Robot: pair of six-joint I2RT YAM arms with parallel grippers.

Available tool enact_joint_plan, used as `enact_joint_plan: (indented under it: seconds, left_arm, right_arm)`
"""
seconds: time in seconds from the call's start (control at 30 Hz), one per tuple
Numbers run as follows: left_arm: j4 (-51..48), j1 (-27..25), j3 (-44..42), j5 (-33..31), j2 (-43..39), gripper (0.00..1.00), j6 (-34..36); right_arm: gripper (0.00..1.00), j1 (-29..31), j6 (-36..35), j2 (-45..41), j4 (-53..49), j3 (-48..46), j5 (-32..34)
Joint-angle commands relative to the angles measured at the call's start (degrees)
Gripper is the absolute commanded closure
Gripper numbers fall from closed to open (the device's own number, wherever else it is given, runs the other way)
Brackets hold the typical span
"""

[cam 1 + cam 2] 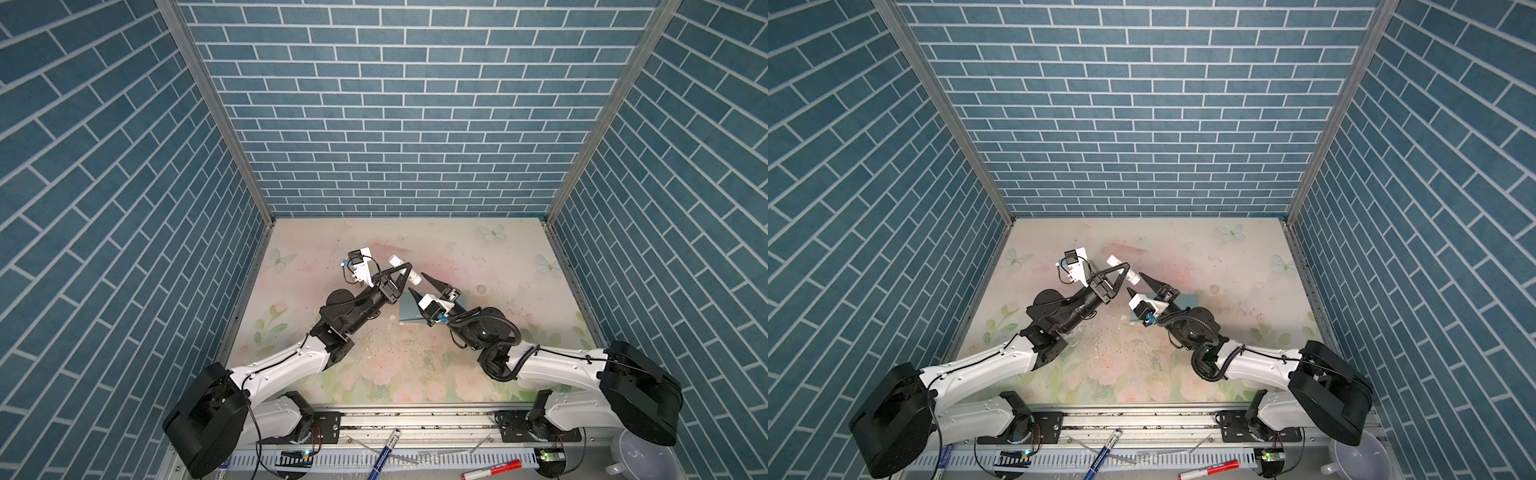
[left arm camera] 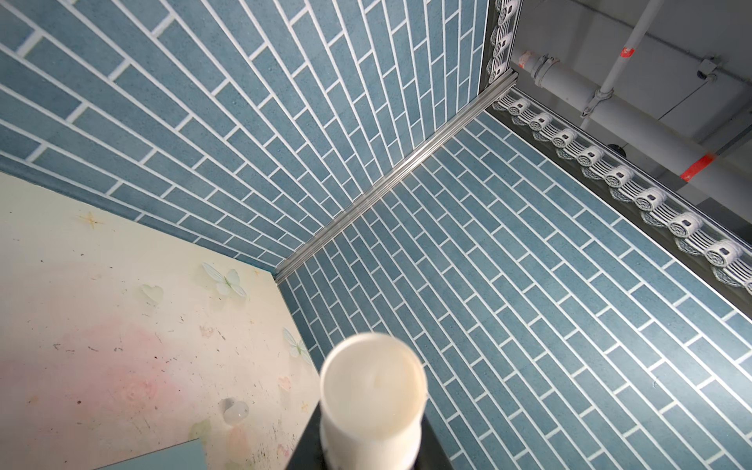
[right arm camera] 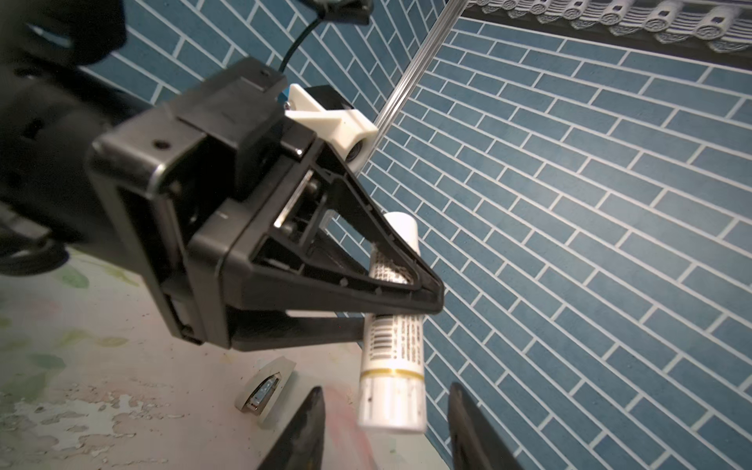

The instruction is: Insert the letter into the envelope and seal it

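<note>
Teal envelope [image 2: 162,460], white gold-banded glue stick [image 3: 392,354], blue brick-patterned walls [image 1: 395,124], pastel floral tabletop [image 1: 415,374].

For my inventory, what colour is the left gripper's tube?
White tube with black print and a gold band; best in the right wrist view.

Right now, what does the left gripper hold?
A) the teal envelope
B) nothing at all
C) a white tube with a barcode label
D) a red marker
C: in the right wrist view the left gripper is closed around the white tube, whose barcode label shows; the envelope is not in its grip.
</note>
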Motion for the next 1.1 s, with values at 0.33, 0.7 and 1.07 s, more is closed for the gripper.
enact_joint_plan:
  seconds: [0.33, 0.7, 1.07]
  left_arm:
    - [0.9, -0.1, 0.5, -0.2, -1.1, 1.0, 0.0]
    - [1.3, -0.1, 0.4, 0.1, -0.9, 1.0, -0.3]
    - [3.6, -0.1, 0.3, 2.6, -0.2, 1.0, 1.9]
  right_arm:
    - [0.63, 0.8, -3.9, 2.9, 5.8, 1.9, 4.6]
    - [0.9, 0.8, -1.8, 3.1, 4.6, 3.0, 3.9]
    - [1.0, -9.1, 36.0, -5.5, -4.0, 4.6, -15.6]
